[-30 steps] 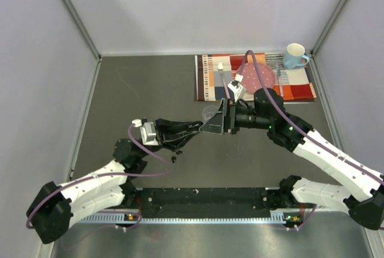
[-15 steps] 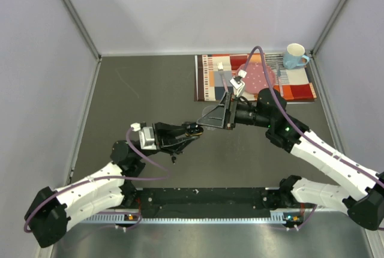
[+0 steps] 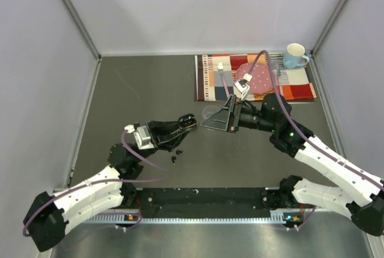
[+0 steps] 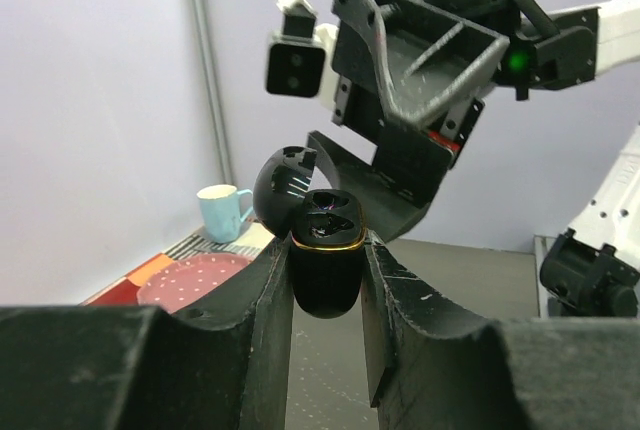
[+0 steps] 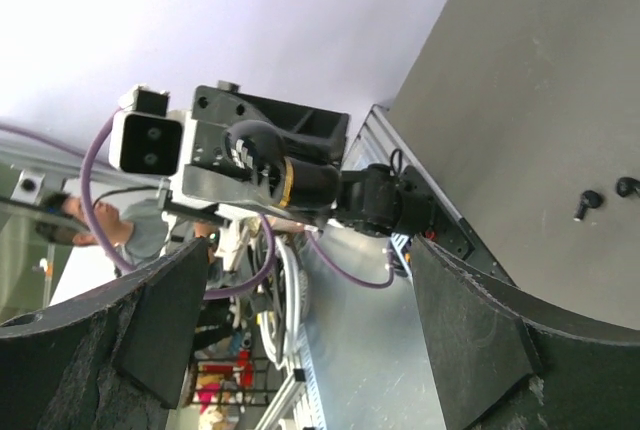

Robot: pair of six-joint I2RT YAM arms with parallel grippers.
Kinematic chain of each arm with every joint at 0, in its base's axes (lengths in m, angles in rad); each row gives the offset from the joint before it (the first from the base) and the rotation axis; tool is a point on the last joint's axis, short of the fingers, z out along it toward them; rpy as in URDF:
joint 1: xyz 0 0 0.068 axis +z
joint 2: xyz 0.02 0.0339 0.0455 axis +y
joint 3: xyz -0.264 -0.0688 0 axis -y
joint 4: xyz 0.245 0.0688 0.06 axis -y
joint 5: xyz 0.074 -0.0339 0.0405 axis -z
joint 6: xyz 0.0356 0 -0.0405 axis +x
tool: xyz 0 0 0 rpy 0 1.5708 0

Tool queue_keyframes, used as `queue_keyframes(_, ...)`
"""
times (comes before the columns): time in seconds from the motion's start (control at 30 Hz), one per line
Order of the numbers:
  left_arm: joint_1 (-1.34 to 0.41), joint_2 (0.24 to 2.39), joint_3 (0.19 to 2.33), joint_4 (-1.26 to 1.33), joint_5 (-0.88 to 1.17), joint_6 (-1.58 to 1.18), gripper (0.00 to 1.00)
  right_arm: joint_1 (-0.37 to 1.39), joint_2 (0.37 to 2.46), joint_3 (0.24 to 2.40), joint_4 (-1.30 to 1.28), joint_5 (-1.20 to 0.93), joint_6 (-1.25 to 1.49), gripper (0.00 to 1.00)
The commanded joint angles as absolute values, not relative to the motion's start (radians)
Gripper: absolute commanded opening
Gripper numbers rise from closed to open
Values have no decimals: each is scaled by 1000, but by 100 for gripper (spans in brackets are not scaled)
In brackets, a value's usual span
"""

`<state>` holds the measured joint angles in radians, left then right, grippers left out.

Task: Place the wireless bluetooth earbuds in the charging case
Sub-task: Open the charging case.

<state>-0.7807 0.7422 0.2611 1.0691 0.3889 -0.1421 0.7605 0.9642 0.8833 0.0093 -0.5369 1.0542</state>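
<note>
The charging case (image 4: 325, 250) is clamped upright between the fingers of the left gripper (image 3: 183, 125) and is held above the grey table (image 3: 138, 90), with its lid (image 4: 283, 185) swung open toward the right arm. The right gripper (image 5: 310, 255) is pointed at the case from just beside it, its fingers are spread wide apart, and nothing is seen between them. Two earbuds (image 5: 588, 202) are seen lying loose on the table below and just near of the held case, close together, in both the overhead and right wrist views; further earbuds cannot be made out. Whether the sockets of the case are already filled cannot be told, since only glossy black is seen under the gold rim. The step in hand is judged to be the presenting of the opened case, with the picking of an earbud not yet done. For the next move, the right gripper would need to be lowered to the table, closed on one small, smooth earbud without it being flicked away, and then brought stem-down over a socket while the case is kept level and steady by the left gripper.
</note>
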Motion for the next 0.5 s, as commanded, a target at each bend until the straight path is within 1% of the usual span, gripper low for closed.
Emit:
queue_keyframes(0.0,-784,684,238,1074,269,-115,0,741,924,870,-75,-434,1006,80)
queue_keyframes(0.07,-784,631,233,1030,236,-114,0,707,913,853,-116,-391,999,78)
queue_keyframes(0.1,-784,608,232,972,207,-114,0,694,913,844,-144,-387,999,72)
queue_keyframes(0.17,-784,536,221,916,184,-104,0,667,914,806,-159,-380,983,69)
queue_keyframes(0.2,-784,511,216,891,181,-85,0,661,914,796,-169,-373,971,66)
queue_keyframes(0.37,-784,343,193,732,160,-61,0,661,989,765,-173,-393,844,63)
queue_keyframes(0.4,-782,319,192,710,160,-58,0,661,1035,767,-173,-402,832,61)
queue_keyframes(0.47,-782,255,190,648,149,-60,0,667,1090,782,-173,-436,781,60)
